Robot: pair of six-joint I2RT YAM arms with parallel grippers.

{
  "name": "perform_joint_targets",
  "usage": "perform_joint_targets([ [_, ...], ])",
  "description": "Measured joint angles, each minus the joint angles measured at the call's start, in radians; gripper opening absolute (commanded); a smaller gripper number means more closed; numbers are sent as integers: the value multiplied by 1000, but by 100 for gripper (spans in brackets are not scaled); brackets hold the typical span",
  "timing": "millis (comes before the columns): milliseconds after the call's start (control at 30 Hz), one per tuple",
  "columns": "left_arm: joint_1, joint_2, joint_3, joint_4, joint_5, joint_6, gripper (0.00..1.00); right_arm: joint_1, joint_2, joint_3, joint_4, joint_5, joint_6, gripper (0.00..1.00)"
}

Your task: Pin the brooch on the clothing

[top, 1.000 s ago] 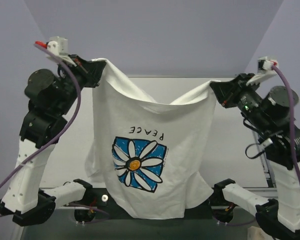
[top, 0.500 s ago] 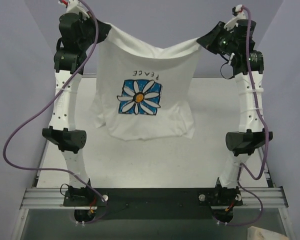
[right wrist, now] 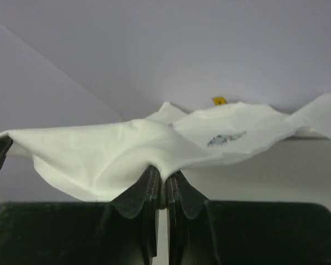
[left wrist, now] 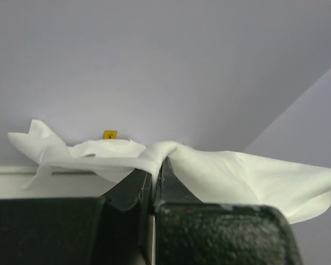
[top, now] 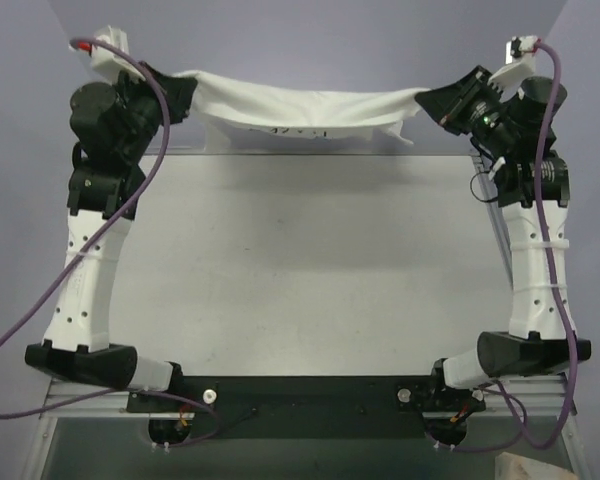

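The white T-shirt [top: 305,107] hangs stretched nearly flat and edge-on between both grippers, over the far edge of the table. My left gripper [top: 185,95] is shut on its left corner; the pinch shows in the left wrist view [left wrist: 154,165]. My right gripper [top: 427,103] is shut on its right corner, seen in the right wrist view [right wrist: 165,175]. The shirt shows in the left wrist view [left wrist: 237,171] and in the right wrist view [right wrist: 116,149], where the flower print [right wrist: 225,138] is a thin blue smear. The brooch is not in view.
The white table [top: 310,270] lies below the shirt, with a dark rail [top: 310,395] and both arm bases at its near edge. Purple walls enclose the back and sides. A small yellow tag [left wrist: 110,134] sits on the back wall.
Both arms have swung the shirt from hanging with its print facing the camera to stretched nearly flat and edge-on at the far table edge, so the flower print is hidden from the top view.
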Motion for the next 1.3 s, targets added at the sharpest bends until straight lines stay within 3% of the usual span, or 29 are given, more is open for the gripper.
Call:
perform_joint_targets([
  [167,-15,-297,-652,205,-34,-49,0,13,-210,-492,71,5,-41,0],
  [300,-17,-422,-1099,230,-64,-88,0,30,-276,-900,101,21,-72,0],
  [467,-18,-574,-1513,148,-68,-158,0,52,-327,-1303,43,70,-105,0],
  [533,-23,-735,-1638,93,-72,-218,0,63,-439,-1456,-8,95,-91,0],
  [833,-24,-981,-1678,-76,-137,-379,0,114,-687,-1593,-39,146,29,0],
  [1300,-130,-990,-1738,-271,-182,-533,0,140,-697,-1637,-146,212,116,0],
])
